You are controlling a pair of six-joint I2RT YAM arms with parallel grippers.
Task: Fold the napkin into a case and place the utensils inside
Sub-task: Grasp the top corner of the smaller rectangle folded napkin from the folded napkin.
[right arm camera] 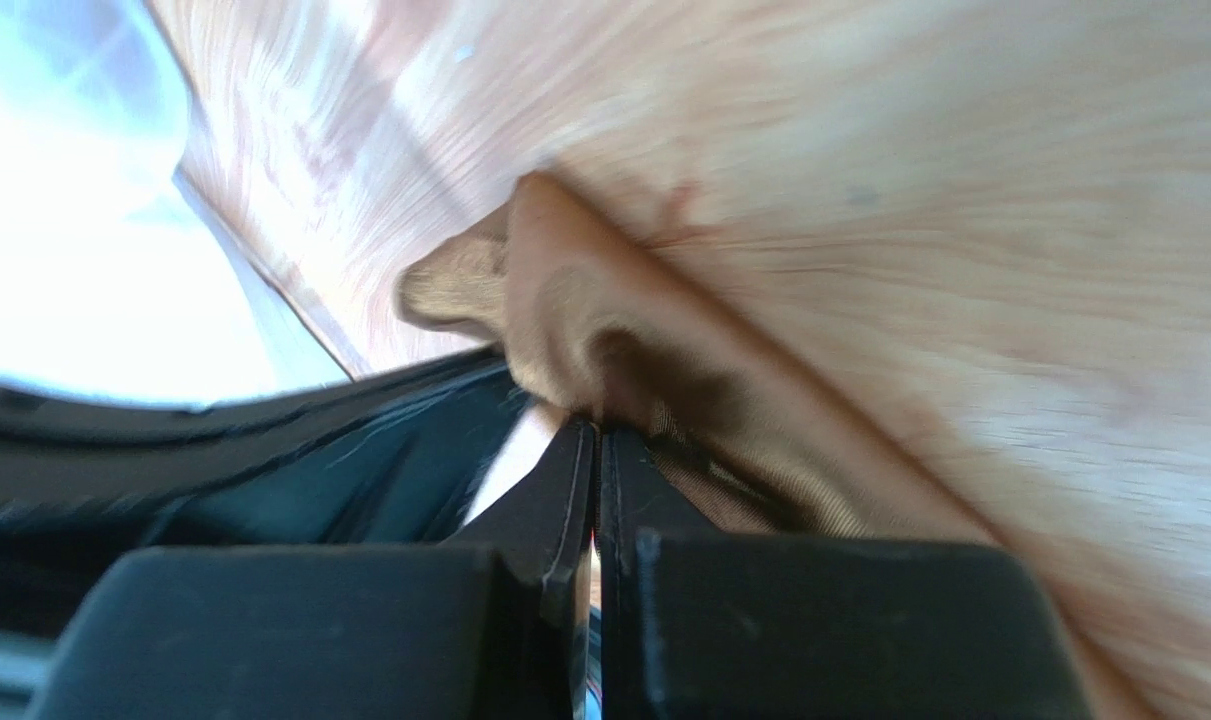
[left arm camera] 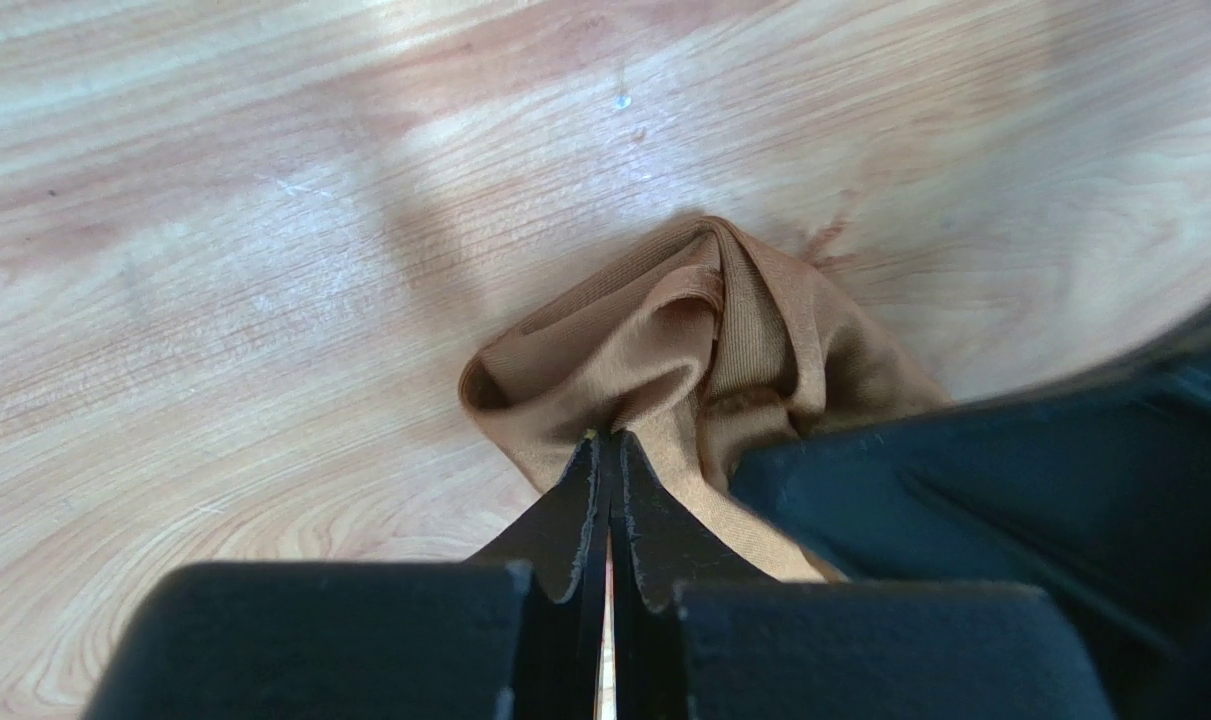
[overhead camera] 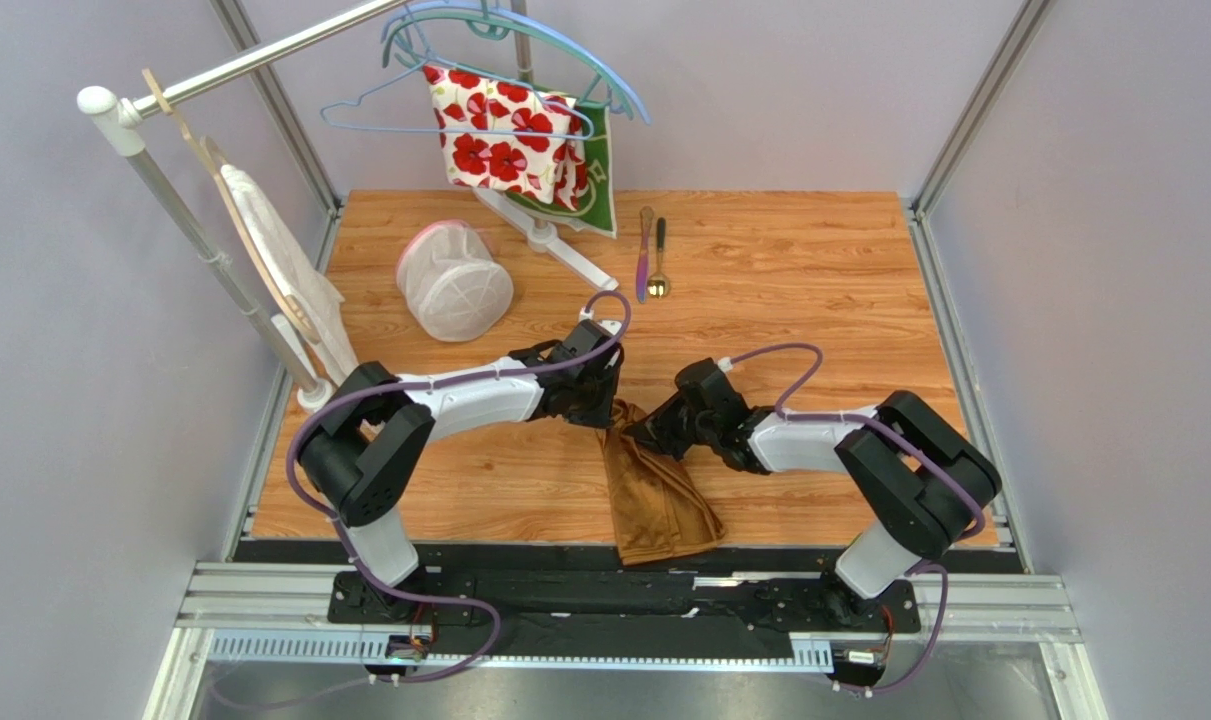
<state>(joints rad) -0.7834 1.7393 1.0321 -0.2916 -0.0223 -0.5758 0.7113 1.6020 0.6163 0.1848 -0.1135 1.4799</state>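
Observation:
The golden-brown napkin (overhead camera: 656,503) hangs bunched and narrow between the two arms, its lower end trailing to the table's near edge. My left gripper (overhead camera: 608,405) is shut on its top edge; the left wrist view shows the pinched cloth (left arm camera: 686,338) at the closed fingertips (left arm camera: 611,443). My right gripper (overhead camera: 644,435) is shut on the same upper part, with cloth (right arm camera: 626,345) gathered at its fingertips (right arm camera: 596,428). The two grippers almost touch. The purple-pink knife (overhead camera: 644,252) and the gold-bowled spoon (overhead camera: 659,258) lie side by side at the far middle of the table.
A white mesh basket (overhead camera: 454,281) lies on its side at the far left. A rack (overhead camera: 251,60) carries hangers, the red-flowered cloth (overhead camera: 506,135) and a green cloth (overhead camera: 604,188). A white bag (overhead camera: 273,248) hangs at the left. Wooden table (overhead camera: 807,285).

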